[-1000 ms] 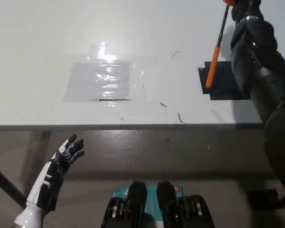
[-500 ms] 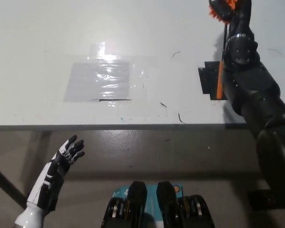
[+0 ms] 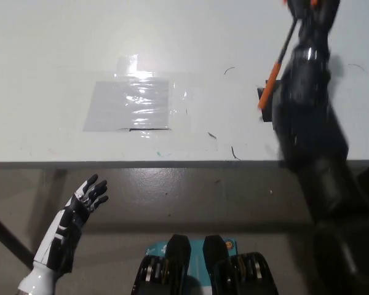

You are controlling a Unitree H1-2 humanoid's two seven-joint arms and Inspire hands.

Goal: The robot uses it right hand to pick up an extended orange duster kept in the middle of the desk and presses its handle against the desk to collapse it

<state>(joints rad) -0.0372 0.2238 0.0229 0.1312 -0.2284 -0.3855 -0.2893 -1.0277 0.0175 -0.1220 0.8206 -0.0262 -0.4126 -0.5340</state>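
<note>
Since half a second ago the slim orange-and-black duster handle has swung from upright to slanted, orange tip low-left over the black patch on the white tabletop. No legible writing. Black right hand grips its top, arm blurred. White left hand rests below the edge, fingers spread.

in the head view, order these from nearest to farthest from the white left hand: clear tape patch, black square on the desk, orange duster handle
Measured from the left hand, resting open below the desk edge at lower left:
1. Clear tape patch, on the desk's left-middle, nearest.
2. Black square, right of middle, mostly hidden by the black arm.
3. Orange duster handle, just above that square. These two are almost too close to call.
</note>
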